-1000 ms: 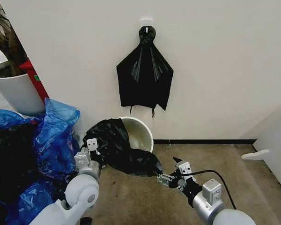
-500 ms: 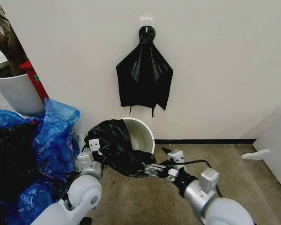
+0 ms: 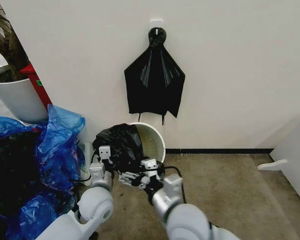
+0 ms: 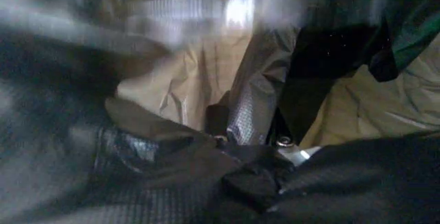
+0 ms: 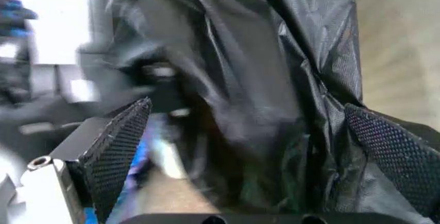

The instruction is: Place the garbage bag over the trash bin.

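White wall behind, garbage bag between spread right tool, left tool unclear

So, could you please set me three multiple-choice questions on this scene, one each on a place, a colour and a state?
1. Where is the bag?
A. flat on the floor, clear of the bin
B. draped over the bin's left rim
C. stuffed wholly inside the bin

2. What colour are the plastic bags heaped on the robot's left?
A. blue
B. yellow
C. red

3. How is the right gripper?
A. shut on the bin's rim
B. shut on nothing
C. open, fingers either side of the bag

Answers:
1 B: the head view shows it hanging over that side of the rim.
2 A: they are translucent blue.
3 C: the right wrist view shows the fingers wide apart with black plastic between them.
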### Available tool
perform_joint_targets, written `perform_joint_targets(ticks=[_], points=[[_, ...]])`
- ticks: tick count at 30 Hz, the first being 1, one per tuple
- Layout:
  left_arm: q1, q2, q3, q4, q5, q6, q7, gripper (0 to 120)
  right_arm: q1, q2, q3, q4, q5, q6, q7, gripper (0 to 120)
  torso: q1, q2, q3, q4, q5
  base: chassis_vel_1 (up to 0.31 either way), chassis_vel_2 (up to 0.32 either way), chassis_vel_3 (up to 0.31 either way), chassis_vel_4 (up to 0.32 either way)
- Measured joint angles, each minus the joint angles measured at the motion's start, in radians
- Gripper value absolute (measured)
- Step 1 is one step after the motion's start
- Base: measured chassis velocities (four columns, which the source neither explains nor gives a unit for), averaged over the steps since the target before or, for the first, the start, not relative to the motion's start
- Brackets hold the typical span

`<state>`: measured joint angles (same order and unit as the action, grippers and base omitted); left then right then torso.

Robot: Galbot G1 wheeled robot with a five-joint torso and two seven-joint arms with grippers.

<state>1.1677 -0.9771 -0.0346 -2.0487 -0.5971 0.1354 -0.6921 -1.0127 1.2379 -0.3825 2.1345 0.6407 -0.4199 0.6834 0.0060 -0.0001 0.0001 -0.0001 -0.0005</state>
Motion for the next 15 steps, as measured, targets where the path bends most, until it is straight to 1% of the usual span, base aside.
perform_joint_targets(ticks=[2,6,7,8,9,10,11,12,13,15], points=[[0.002,0.002,-0.004,-0.003,0.0,-0.002,0.001,1,0.001,0.014,0.002,-0.025,-0.033,-0.007,0.015,100,0.0,0.0,0.0,-0.0002,0.0001,0.0,0.0,0.0,0.0],[0.012,0.008,-0.017,-0.01,0.002,-0.006,0.012,1,-0.018,0.007,0.037,-0.056,-0.131,-0.006,0.007,86,0.0,0.0,0.0,-0.0002,0.0003,0.0,0.0,0.0,0.0],[0.014,0.01,-0.021,-0.011,0.003,-0.008,0.018,1,-0.024,-0.002,0.048,-0.056,-0.142,-0.005,0.002,81,0.0,0.0,0.0,-0.0003,0.0002,0.0,0.0,0.0,0.0],[0.014,0.01,-0.021,-0.011,0.003,-0.008,0.018,1,-0.024,-0.002,0.048,-0.056,-0.142,-0.005,0.002,81,0.0,0.0,0.0,-0.0003,0.0002,0.0,0.0,0.0,0.0],[0.016,0.013,-0.025,-0.012,0.004,-0.009,0.023,1,-0.031,-0.012,0.059,-0.054,-0.145,-0.005,-0.001,76,0.0,0.0,0.0,-0.0003,0.0003,0.0,0.0,0.0,0.0],[0.018,0.015,-0.027,-0.012,0.004,-0.011,0.027,1,-0.038,-0.024,0.07,-0.047,-0.145,-0.005,-0.004,74,0.0,0.0,0.0,-0.0003,0.0006,0.0,0.0,0.0,0.0],[0.019,0.016,-0.029,-0.012,0.005,-0.012,0.03,1,-0.042,-0.032,0.076,-0.043,-0.146,-0.005,-0.008,68,0.0,0.0,0.0,-0.0003,0.0006,0.0,0.0,0.0,0.0],[0.019,0.017,-0.03,-0.012,0.006,-0.013,0.031,1,-0.044,-0.036,0.079,-0.041,-0.146,-0.004,-0.01,68,0.0,0.0,0.0,-0.0002,0.0006,0.0,0.0,0.0,0.0],[0.026,0.019,-0.033,-0.012,0.015,-0.016,0.048,1,-0.063,-0.068,0.116,-0.024,-0.152,0.009,-0.036,51,0.0,0.0,0.0,-0.0003,0.0005,0.0,0.0,0.0,0.0],[0.033,0.02,-0.033,-0.013,0.025,-0.016,0.06,1,-0.068,-0.075,0.134,-0.021,-0.159,0.021,-0.049,43,0.0,0.0,0.0,-0.0002,0.0006,0.0,0.0,0.0,0.0]])
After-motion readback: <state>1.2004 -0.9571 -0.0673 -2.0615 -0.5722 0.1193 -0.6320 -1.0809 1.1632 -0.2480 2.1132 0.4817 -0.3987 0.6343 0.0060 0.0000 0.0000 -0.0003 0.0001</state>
